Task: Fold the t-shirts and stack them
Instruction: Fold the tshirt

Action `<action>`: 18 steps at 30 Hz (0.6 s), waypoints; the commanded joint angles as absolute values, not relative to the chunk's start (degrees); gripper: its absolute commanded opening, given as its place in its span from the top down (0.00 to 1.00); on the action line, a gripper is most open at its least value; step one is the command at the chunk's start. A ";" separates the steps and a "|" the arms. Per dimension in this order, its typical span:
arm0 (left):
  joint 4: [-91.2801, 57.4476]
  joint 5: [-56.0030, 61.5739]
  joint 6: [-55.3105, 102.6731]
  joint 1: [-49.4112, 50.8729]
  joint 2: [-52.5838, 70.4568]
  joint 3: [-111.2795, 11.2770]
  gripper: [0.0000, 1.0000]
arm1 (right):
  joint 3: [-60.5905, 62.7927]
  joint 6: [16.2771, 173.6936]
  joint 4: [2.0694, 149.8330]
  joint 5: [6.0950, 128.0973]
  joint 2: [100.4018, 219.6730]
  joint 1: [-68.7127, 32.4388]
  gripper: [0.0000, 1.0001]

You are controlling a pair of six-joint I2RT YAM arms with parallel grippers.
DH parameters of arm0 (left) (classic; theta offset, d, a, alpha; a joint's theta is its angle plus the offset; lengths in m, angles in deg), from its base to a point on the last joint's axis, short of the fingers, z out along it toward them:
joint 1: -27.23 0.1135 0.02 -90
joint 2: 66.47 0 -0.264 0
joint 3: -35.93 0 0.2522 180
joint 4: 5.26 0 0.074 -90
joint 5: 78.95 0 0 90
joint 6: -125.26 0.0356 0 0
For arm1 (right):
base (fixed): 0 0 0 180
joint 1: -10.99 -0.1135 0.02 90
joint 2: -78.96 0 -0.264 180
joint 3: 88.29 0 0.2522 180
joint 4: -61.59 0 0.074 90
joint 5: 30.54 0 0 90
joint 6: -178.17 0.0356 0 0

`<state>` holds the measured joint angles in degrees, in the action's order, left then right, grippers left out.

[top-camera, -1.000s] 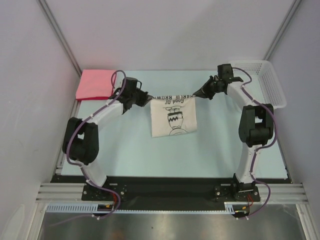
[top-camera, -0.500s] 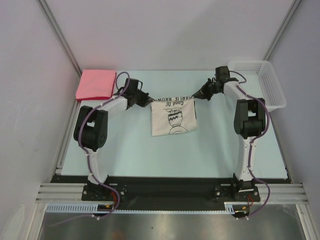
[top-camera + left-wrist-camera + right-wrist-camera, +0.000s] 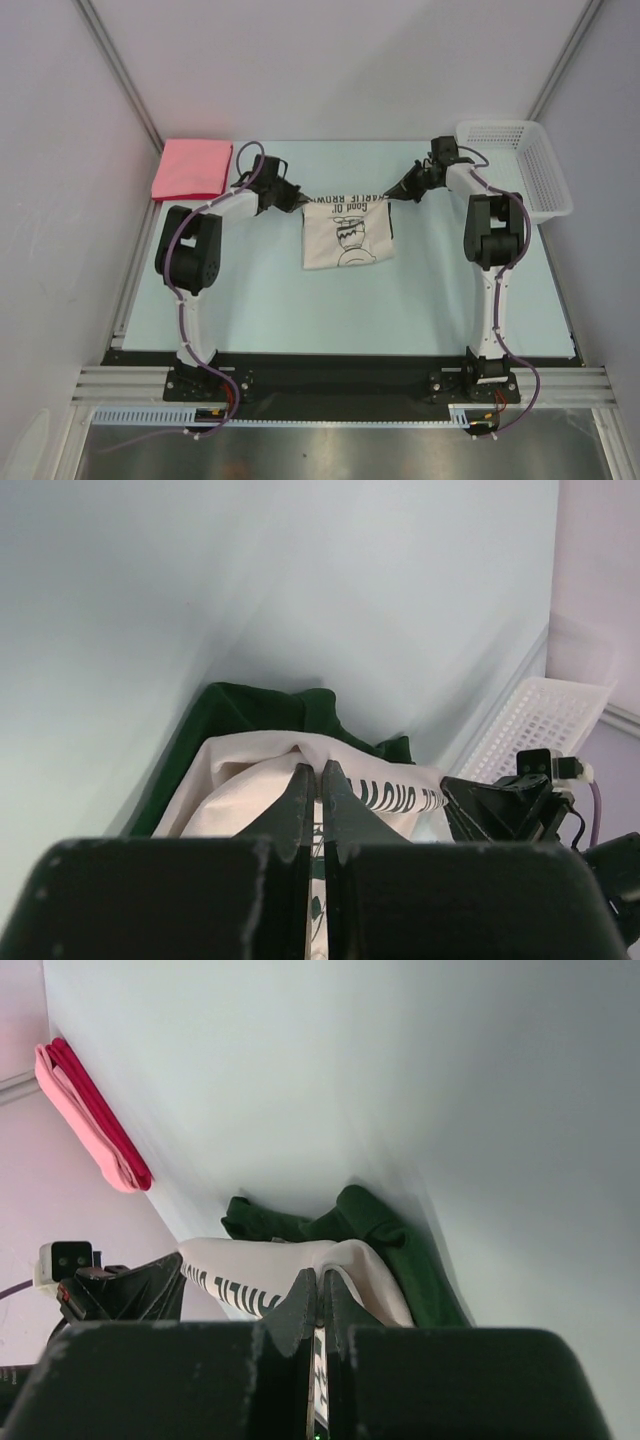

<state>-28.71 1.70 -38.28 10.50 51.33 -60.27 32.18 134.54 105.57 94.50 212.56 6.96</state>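
- At the left jaws: closed to a sliver, pinching one corner of the lettered edge of the cream-and-dark-green cloth shirt with black lettering and cartoon print [image 3: 347, 232].
- At the right jaws: likewise almost shut, nipping the opposite corner of that same edge.
- Stretched straight between the two sets of jaws, with the printed body trailing back from them over the pale blue counter [image 3: 300, 300] and dark green cloth bunched just past the tips.
- Probably gripped at both corners to give even tension and a flat, square spread before a fold.
- Just outboard of the left jaws: plain pink-red shirt folded square [image 3: 192, 168], lying flat, likely the base of the stack.
- Outboard of the right jaws: white plastic mesh basket [image 3: 545, 172], nothing seen inside, holding neither shirt.
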 commanded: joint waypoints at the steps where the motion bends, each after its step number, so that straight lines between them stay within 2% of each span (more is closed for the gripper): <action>1: -29.83 3.22 -37.16 11.41 50.87 -61.86 1.00 | 35.68 133.00 105.76 95.14 213.78 8.18 0.99; 4: -29.74 1.39 -36.99 11.50 52.44 -63.08 0.99 | 36.30 132.38 105.94 94.61 214.57 8.53 0.98; 5: -29.66 0.77 -36.29 11.50 53.14 -63.78 0.95 | 36.56 132.21 106.20 94.52 214.92 8.53 0.97; 8: -29.83 0.06 -30.50 11.50 54.73 -66.86 0.79 | 38.22 129.84 106.64 95.58 216.41 8.79 0.79; 9: -30.44 1.54 -26.65 11.50 54.04 -67.56 0.74 | 41.28 128.53 107.95 94.97 216.94 9.05 0.67; 10: -32.19 2.60 -24.44 11.50 53.42 -68.87 0.65 | 43.57 126.51 112.40 94.27 217.55 9.23 0.63; 11: -33.60 4.09 -22.24 11.50 52.54 -69.41 0.61 | 46.38 122.40 115.23 93.13 218.26 9.41 0.60; 12: -34.91 5.50 -18.13 11.50 51.40 -69.68 0.59 | 48.41 119.92 117.35 89.98 218.00 9.49 0.52; 15: -35.46 9.11 -13.10 11.24 45.25 -66.96 0.54 | 50.63 115.33 121.49 87.84 214.06 9.85 0.46; 18: -32.04 4.56 -10.81 10.45 41.12 -63.80 0.53 | 44.06 114.36 122.21 90.38 207.21 9.41 0.47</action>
<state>-34.31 5.31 -18.37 10.83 48.88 -64.75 46.50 119.87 117.59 89.91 216.10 9.80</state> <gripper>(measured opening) 0.470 0.532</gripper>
